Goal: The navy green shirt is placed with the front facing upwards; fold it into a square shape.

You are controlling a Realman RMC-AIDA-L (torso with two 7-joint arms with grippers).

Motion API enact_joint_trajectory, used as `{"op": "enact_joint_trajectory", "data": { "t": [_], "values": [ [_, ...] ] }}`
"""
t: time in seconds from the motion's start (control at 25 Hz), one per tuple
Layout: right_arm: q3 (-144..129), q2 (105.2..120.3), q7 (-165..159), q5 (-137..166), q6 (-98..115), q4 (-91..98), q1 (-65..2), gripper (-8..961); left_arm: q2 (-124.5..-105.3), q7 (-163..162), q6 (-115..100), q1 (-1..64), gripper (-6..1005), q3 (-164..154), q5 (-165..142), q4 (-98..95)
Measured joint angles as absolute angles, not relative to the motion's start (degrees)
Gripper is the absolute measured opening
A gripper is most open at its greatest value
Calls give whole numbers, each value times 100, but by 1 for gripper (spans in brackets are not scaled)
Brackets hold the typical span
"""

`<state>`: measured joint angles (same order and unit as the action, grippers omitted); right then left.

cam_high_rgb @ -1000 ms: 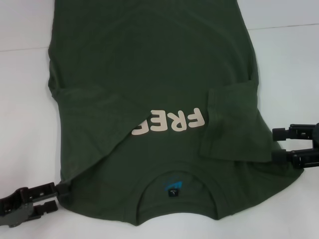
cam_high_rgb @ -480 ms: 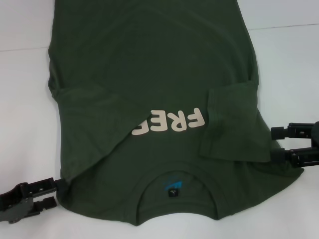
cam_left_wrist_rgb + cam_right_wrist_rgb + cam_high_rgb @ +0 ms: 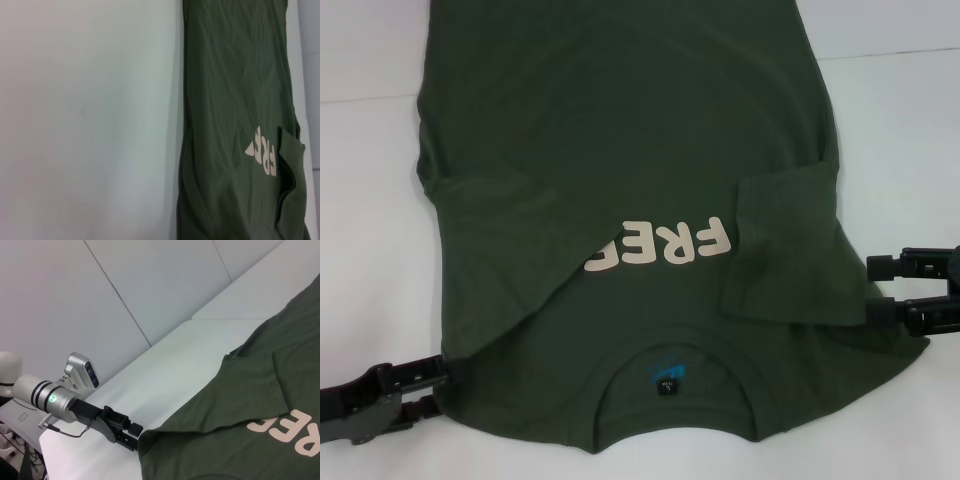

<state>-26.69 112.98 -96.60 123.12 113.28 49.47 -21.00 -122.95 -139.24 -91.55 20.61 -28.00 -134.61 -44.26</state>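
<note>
From the head view, you see the shirt point(image 3: 630, 230) flat on the table point(image 3: 370, 200), sleeves folded in. Your left gripper point(image 3: 432, 385) is open at its near-left shoulder corner; your right gripper point(image 3: 876, 290) sits spread, touching the right edge. In the right wrist view, the left gripper point(image 3: 134, 436) is open at the shirt point(image 3: 240, 425) corner.

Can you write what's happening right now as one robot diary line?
stage: sleeves folded in | left gripper: at navy green shirt near shoulder corner | right gripper: open beside opposite edge | table: white

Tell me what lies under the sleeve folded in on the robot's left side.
The folded dark olive-green sleeve lies over the green cotton T-shirt, covering the end of its cream "FREE!" print; only "FRE" and part of another letter show.
</note>
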Motion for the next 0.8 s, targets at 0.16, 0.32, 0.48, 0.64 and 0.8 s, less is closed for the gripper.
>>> {"op": "enact_joint_trajectory", "data": {
  "t": [0.16, 0.32, 0.48, 0.64, 0.8],
  "values": [
    [-2663, 11294, -9688, 12312, 11333, 4957, -2100, 905, -12297, -13926, -9120, 2100, 776, -2803, -13493, -4371],
    [-2663, 11293, -9693, 12312, 11336, 4949, -2101, 904, -12291, -13928, -9107, 2124, 777, -2805, -13499, -4341],
    [-2663, 11293, -9694, 12313, 11338, 4934, -2113, 904, -12288, -13925, -9097, 2178, 777, -2804, -13500, -4299],
    [-2663, 11293, -9694, 12309, 11338, 4928, -2116, 903, -12296, -13911, -9095, 2234, 773, -2806, -13501, -4280],
    [-2663, 11293, -9694, 12305, 11338, 4922, -2118, 903, -12302, -13922, -9088, 2243, 760, -2838, -13501, -4279]
  ]
}}
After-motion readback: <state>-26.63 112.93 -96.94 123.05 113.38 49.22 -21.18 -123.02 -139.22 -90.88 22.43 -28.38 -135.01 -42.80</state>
